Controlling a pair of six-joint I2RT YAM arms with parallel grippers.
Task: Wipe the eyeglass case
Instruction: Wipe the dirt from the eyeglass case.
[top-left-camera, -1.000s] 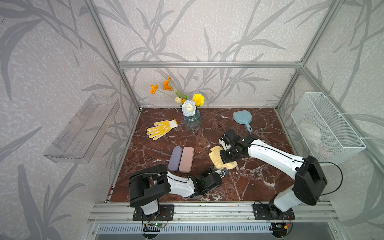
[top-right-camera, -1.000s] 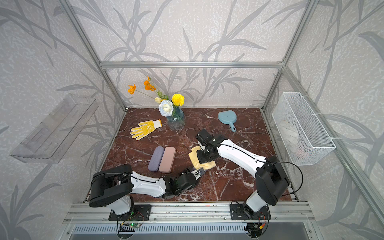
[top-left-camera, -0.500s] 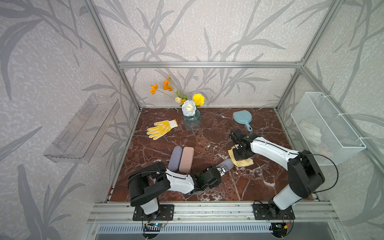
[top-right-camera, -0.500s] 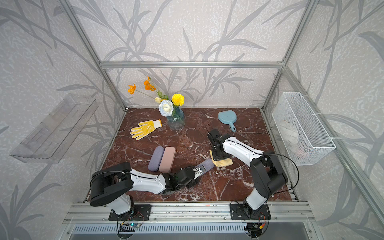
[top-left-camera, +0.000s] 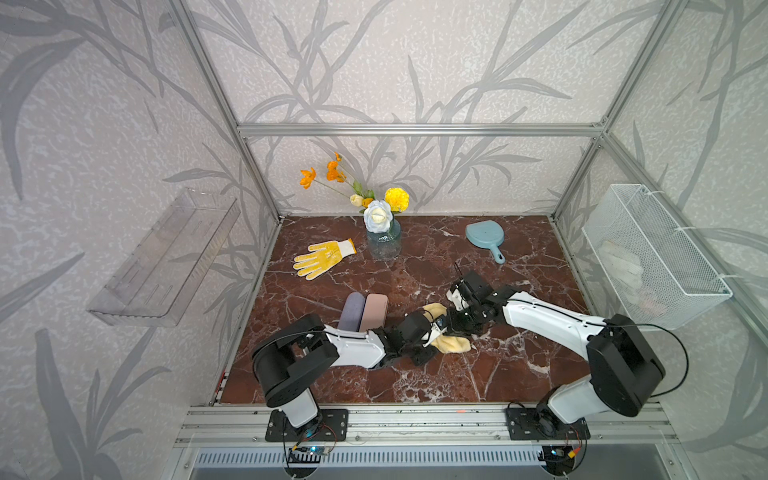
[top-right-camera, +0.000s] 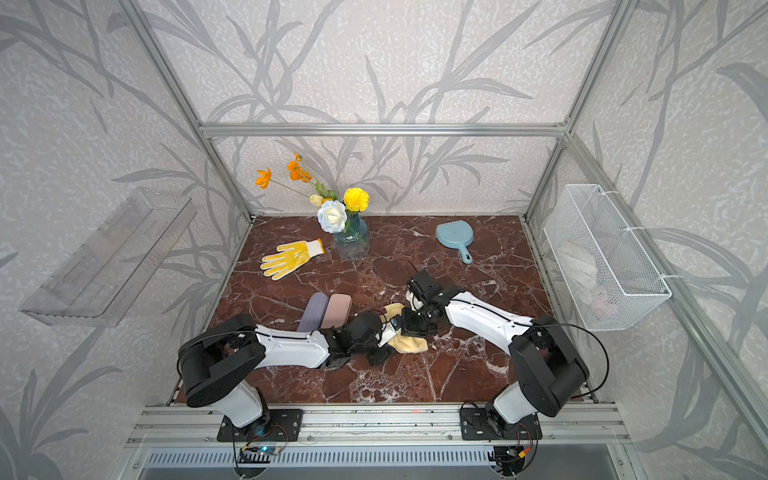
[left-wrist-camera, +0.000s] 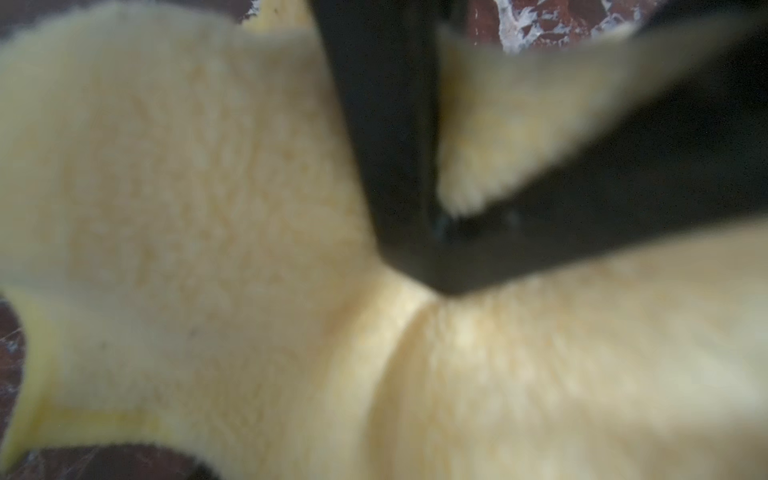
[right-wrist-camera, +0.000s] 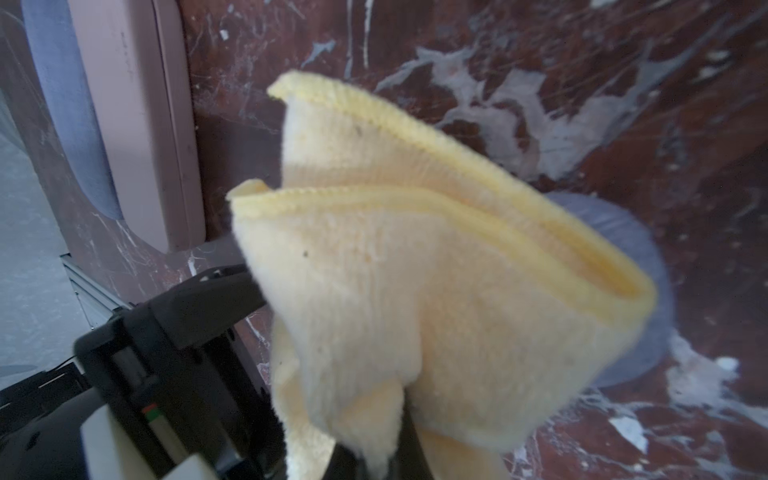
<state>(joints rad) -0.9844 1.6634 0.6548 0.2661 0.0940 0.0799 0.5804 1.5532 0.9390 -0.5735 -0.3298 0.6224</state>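
1. Right claw (top-left-camera: 454, 329): clamped on cloth (top-left-camera: 453, 345).
2. Case (right-wrist-camera: 631, 266): under cloth, mid-tabletop (top-left-camera: 519, 374), one end showing.
3. Left claw (top-left-camera: 435, 329): reaches under cloth; cannot tell whether together or apart.

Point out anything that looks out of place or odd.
Nothing is spilled or broken. The yellow cloth, front centre, is bunched in folds and hides most of the lilac case under it. A lone work glove lies beside the vase.
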